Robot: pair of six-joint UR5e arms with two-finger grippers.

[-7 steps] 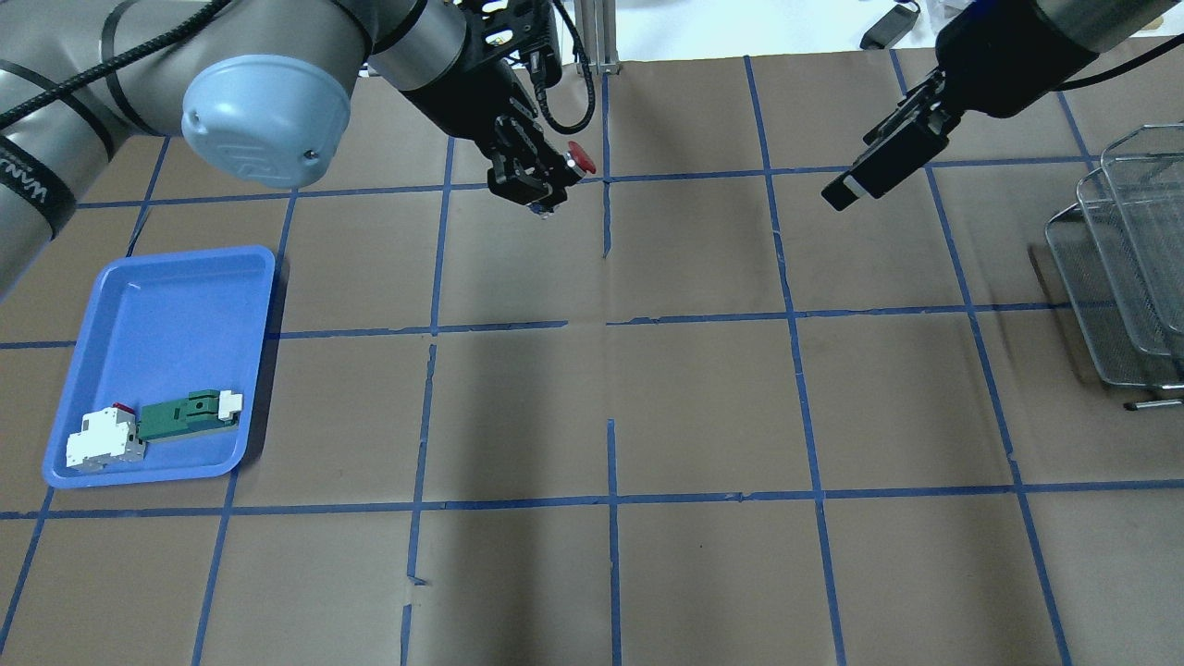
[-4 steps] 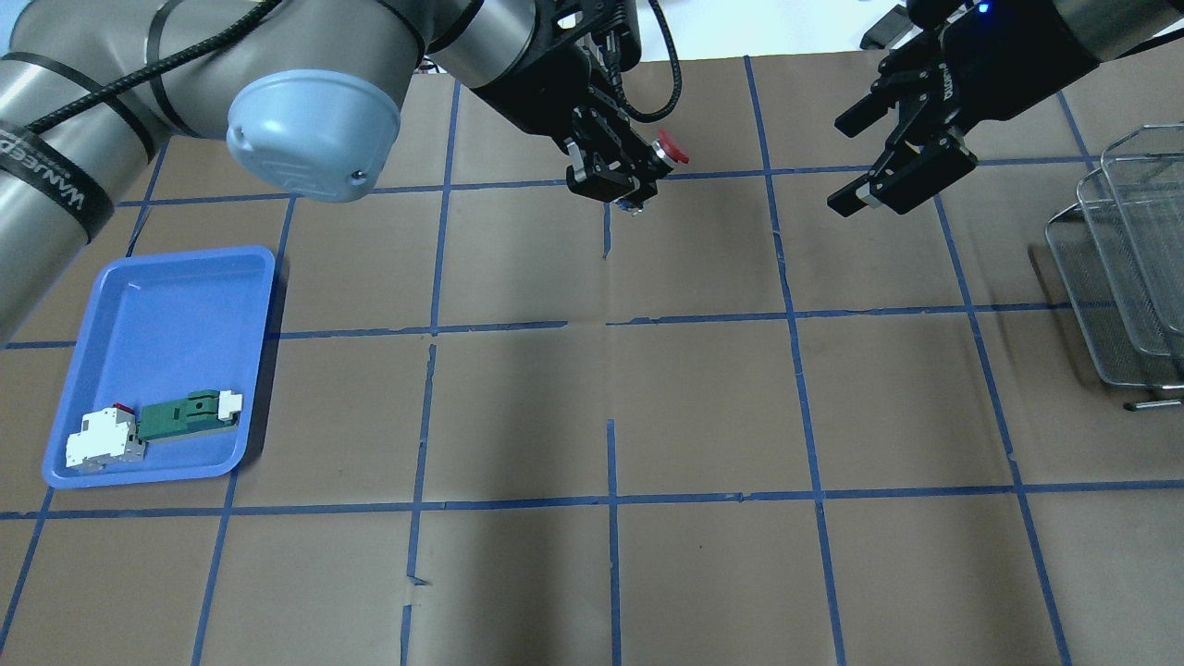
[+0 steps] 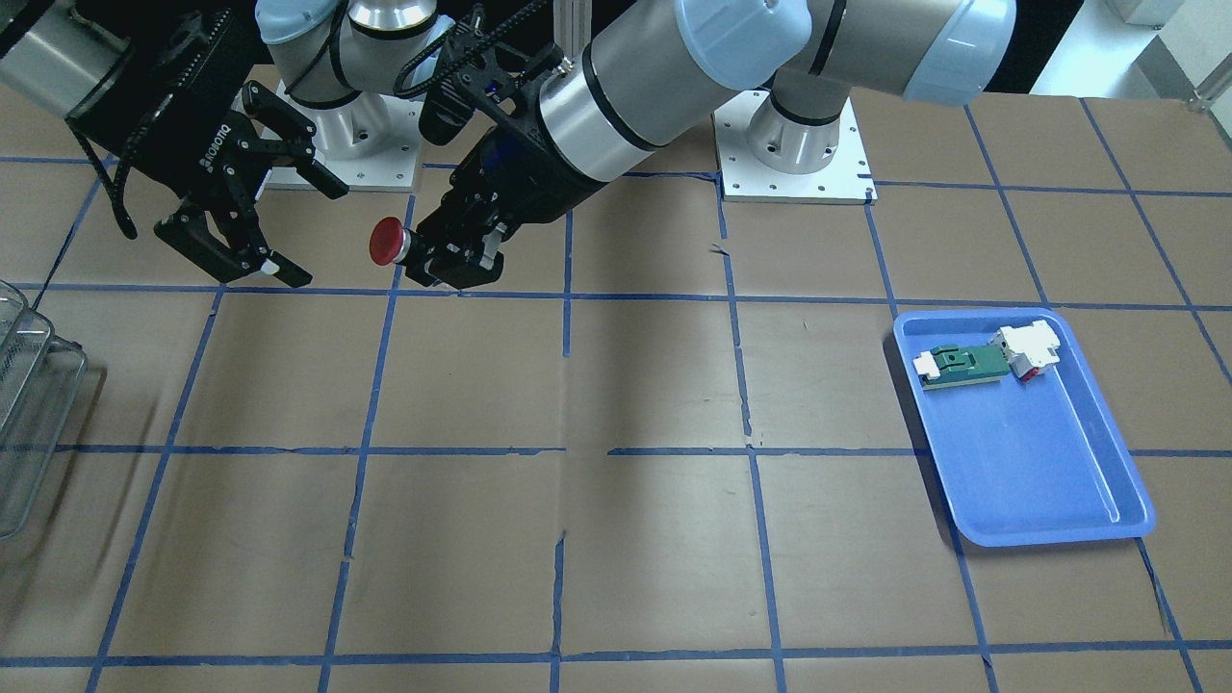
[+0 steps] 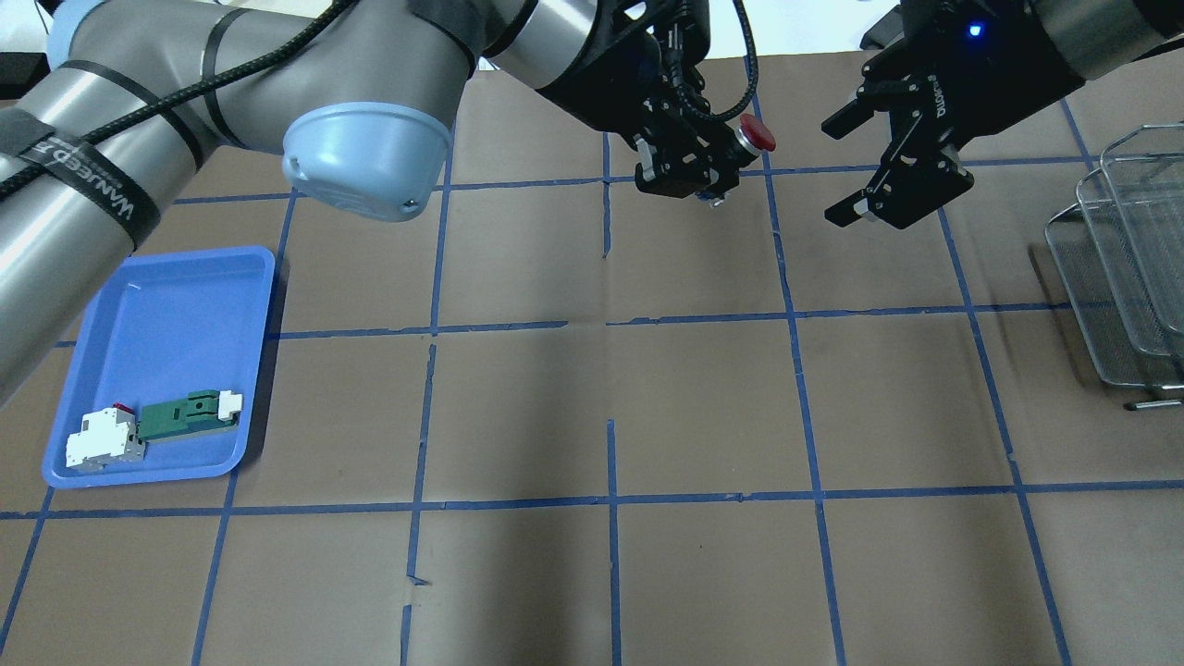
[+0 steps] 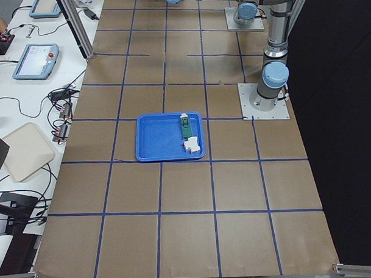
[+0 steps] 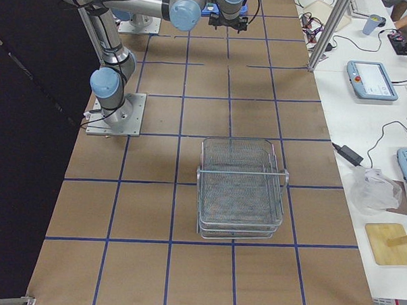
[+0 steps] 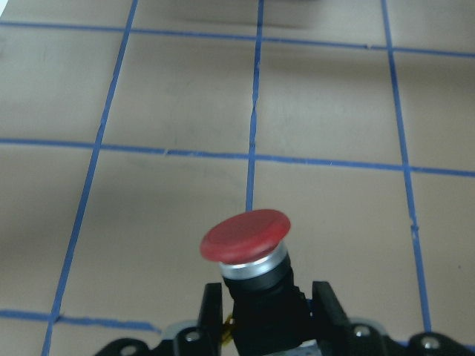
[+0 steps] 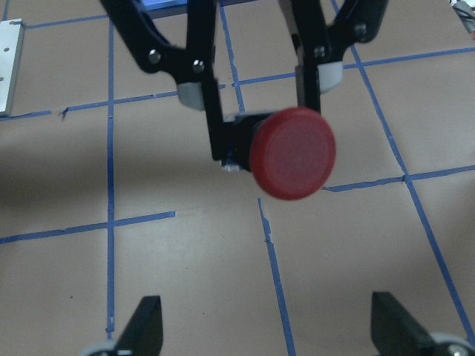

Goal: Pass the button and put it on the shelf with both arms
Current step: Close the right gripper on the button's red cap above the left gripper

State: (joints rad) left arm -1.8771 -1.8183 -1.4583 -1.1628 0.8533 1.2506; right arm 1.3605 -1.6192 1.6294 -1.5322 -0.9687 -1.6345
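Note:
My left gripper (image 4: 696, 176) is shut on the button (image 4: 757, 132), holding it by its black body in the air above the table. Its red cap points toward my right gripper (image 4: 856, 166), which is open and empty a short way off. In the front-facing view the button's red cap (image 3: 387, 242) faces the open right gripper (image 3: 274, 226), with the left gripper (image 3: 452, 260) behind it. The left wrist view shows the cap (image 7: 245, 236) sticking out beyond the fingers. The right wrist view shows the cap (image 8: 293, 153) facing the camera between the open fingertips (image 8: 141, 322). The wire shelf (image 4: 1124, 268) stands at the table's right edge.
A blue tray (image 4: 199, 277) at the left holds a green-and-white part (image 4: 188, 413) and a white block with red (image 4: 104, 437). The shelf also shows in the right side view (image 6: 242, 188) and the front-facing view (image 3: 29, 423). Blue tape lines grid the brown table.
My left gripper has carried the button to the right, toward the right gripper. The right gripper has turned to face it, has stayed open and has shifted slightly left.

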